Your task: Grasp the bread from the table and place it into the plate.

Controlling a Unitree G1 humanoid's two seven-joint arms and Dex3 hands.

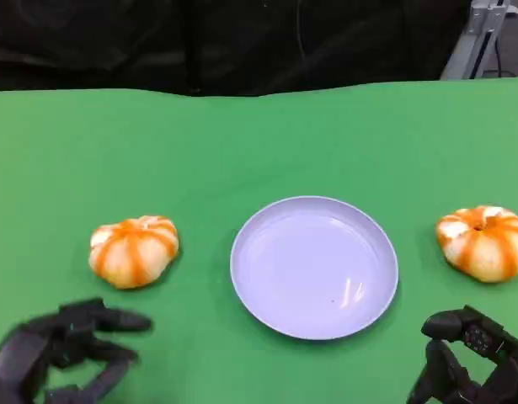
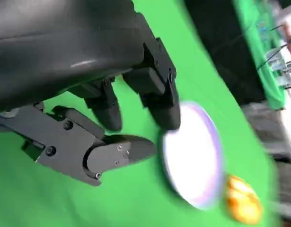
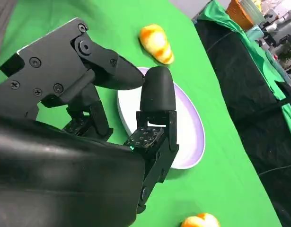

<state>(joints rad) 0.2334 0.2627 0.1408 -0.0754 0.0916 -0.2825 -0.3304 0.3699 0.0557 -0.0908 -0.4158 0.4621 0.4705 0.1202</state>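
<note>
Two round orange-striped breads lie on the green table. The left bread (image 1: pixel 134 251) sits left of the empty lavender plate (image 1: pixel 314 266), the right bread (image 1: pixel 484 242) near the table's right side. My left hand (image 1: pixel 65 349) hovers low, just in front of the left bread, fingers apart and holding nothing. My right hand (image 1: pixel 473 362) is in front of the right bread, also holding nothing. The left wrist view shows the fingers (image 2: pixel 107 101), the blurred plate (image 2: pixel 192 156) and a bread (image 2: pixel 242 203) beyond it. The right wrist view shows the plate (image 3: pixel 190 127), the far bread (image 3: pixel 156 43) and the near bread (image 3: pixel 202 221).
The green cloth (image 1: pixel 259 143) covers the table up to a dark backdrop at the far edge. A grey metal stand (image 1: pixel 482 38) rises at the back right. Open cloth lies between each bread and the plate.
</note>
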